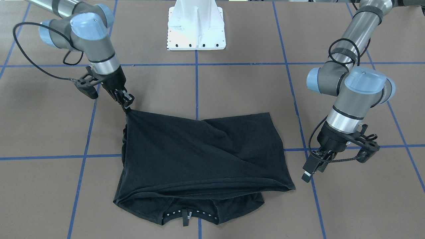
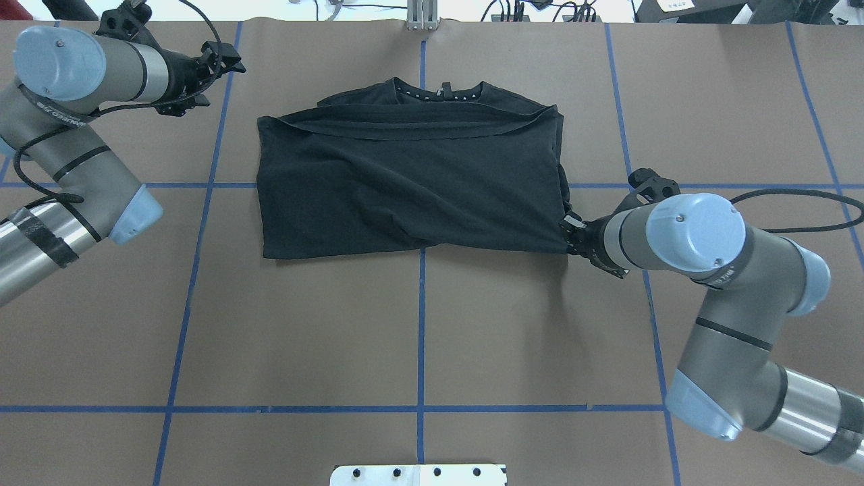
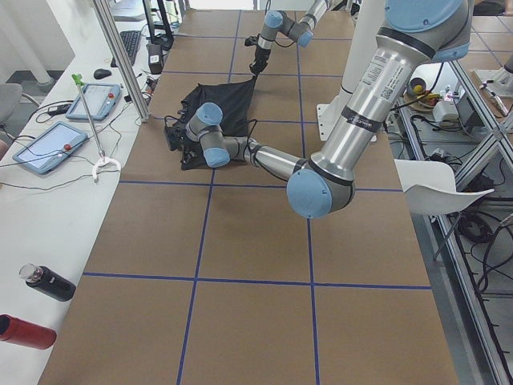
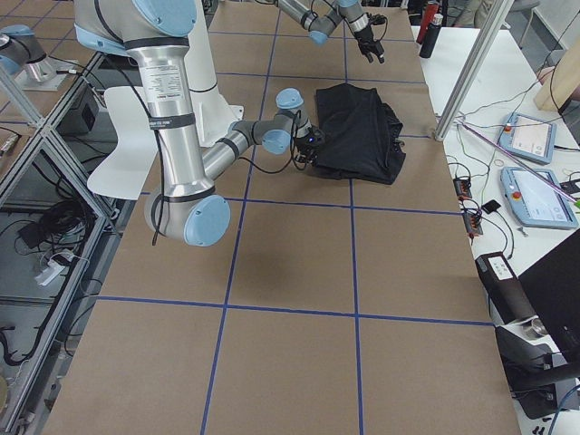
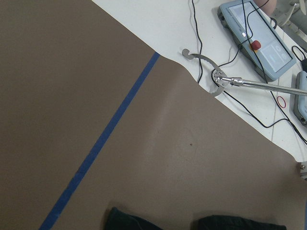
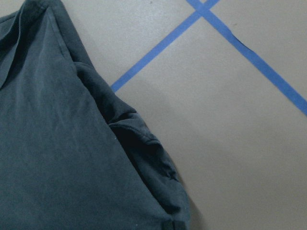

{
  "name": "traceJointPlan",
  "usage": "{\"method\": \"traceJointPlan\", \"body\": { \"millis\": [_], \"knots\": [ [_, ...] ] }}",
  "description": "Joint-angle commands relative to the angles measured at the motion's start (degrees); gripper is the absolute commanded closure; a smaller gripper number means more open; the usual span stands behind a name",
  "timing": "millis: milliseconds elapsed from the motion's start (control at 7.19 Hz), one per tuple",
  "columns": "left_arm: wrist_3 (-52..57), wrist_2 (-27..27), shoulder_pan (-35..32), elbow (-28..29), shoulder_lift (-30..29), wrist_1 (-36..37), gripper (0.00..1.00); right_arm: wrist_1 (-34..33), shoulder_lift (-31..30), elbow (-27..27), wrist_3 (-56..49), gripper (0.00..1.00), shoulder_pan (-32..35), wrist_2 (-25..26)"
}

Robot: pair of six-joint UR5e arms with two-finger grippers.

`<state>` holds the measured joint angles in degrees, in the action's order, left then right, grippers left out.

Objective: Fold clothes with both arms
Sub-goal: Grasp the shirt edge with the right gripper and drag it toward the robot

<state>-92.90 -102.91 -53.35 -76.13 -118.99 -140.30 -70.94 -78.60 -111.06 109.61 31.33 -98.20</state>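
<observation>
The black T-shirt [image 2: 412,182] lies folded at mid-table, its collar at 12 o'clock in the overhead view and its hem drawn up over the chest. The right gripper [image 2: 568,233] pinches its 4 o'clock corner. The left gripper [image 1: 311,169] hovers off its 10 o'clock side with its fingers apart.

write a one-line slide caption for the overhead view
Right gripper pinches the near right corner of the folded black T-shirt while the left gripper hangs apart off its far left corner.

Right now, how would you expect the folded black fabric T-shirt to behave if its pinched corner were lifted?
Probably floppy: the black fabric T-shirt drapes in diagonal creases from the corner the right hand pinches. Likely light; one pinch tents it. Layers might shift.
</observation>
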Motion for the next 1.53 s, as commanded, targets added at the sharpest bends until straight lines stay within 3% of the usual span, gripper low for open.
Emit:
{"method": "traceJointPlan", "body": {
  "millis": [0, 139, 278, 417, 557, 696, 835, 974, 1392],
  "knots": [
    [-0.09, -0.09, 0.18, -2.61, 0.07, 0.29, 0.0, -0.51, -5.49, -7.66, 2.43, 1.0, -5.97, -2.87],
    [-0.09, -0.18, 0.26, -3.58, 0.16, 0.29, 0.0, -0.6, -7.68, -11.16, 5.23, 1.0, -10.45, -4.44],
    [-0.09, -0.18, 0.35, -3.41, 0.34, 0.29, 0.0, -0.6, -9.1, -14.33, 7.0, 1.0, -13.89, -9.07],
    [-0.09, -0.18, 0.53, -3.41, 0.34, 0.2, 0.0, -0.6, -8.94, -15.49, 7.19, 1.0, -16.62, -14.77],
    [-0.18, -0.18, 0.53, -3.5, 0.34, 0.2, 0.0, -0.51, -9.02, -15.77, 7.72, 1.0, -21.0, -15.78],
    [-0.09, -0.18, 0.53, -4.02, 0.34, 0.2, 0.0, -0.42, -8.94, -15.86, 8.07, 0.05, -24.61, -15.88],
    [-0.18, -1.49, 0.53, -5.51, 0.43, 0.29, 0.0, -0.42, -9.02, -15.77, 8.07, 0.0, -27.0, -15.45],
    [-0.79, -5.94, 0.62, -6.91, 1.21, 0.2, 0.0, -0.34, -8.68, -16.29, 8.07, 0.0, -24.76, -15.44],
    [-5.78, -7.21, 4.29, -16.73, 7.17, 0.55, 0.0, -0.33, -5.62, -14.38, 7.2, 0.0, -6.87, -15.62]
  ]
}}
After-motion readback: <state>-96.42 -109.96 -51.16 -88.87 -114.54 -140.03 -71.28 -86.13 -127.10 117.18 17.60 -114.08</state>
